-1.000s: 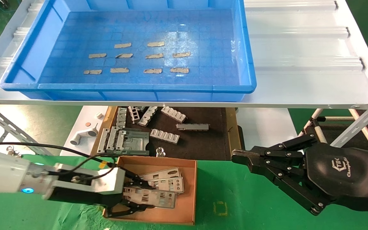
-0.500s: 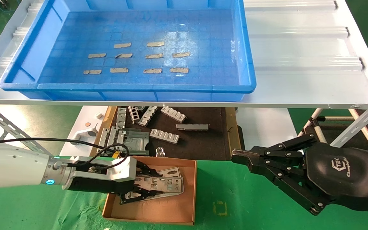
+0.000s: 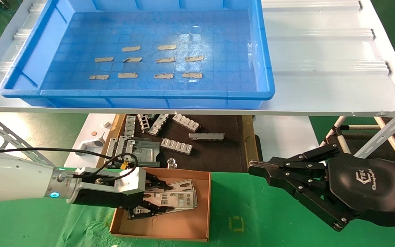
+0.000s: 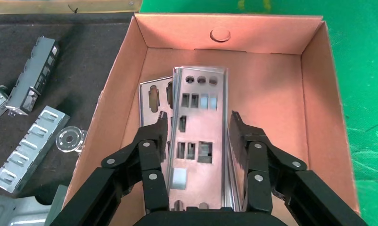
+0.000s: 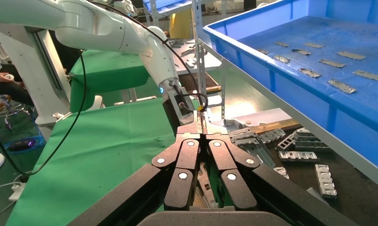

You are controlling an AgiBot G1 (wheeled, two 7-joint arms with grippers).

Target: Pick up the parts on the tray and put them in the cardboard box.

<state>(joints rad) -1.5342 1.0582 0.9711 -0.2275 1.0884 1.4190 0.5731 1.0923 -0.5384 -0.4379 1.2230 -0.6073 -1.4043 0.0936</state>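
Observation:
The cardboard box (image 3: 209, 206) sits on the green cloth in front of me and also shows in the left wrist view (image 4: 272, 35). Several silver plates (image 3: 180, 197) lie stacked flat inside it (image 4: 201, 125). My left gripper (image 3: 166, 199) is low inside the box, open, one finger on each side of the top plate (image 4: 198, 115). The blue tray (image 3: 149, 93) on the white shelf holds only tan tape strips (image 3: 165, 60); no plates show in it. My right gripper (image 3: 252, 168) is shut and empty, held to the right of the box (image 5: 200, 125).
A dark mat (image 3: 218, 154) behind the box carries ribbed grey brackets (image 3: 177, 145) and a flat grey frame (image 3: 139, 149). A white pipe fitting (image 3: 89, 144) lies left of it. The white shelf (image 3: 321, 51) overhangs the mat. Green cloth (image 3: 269, 219) lies between box and right gripper.
My left gripper carried a plate farther into the box, laid it flat on the stack and opened its fingers. The right arm has not moved.

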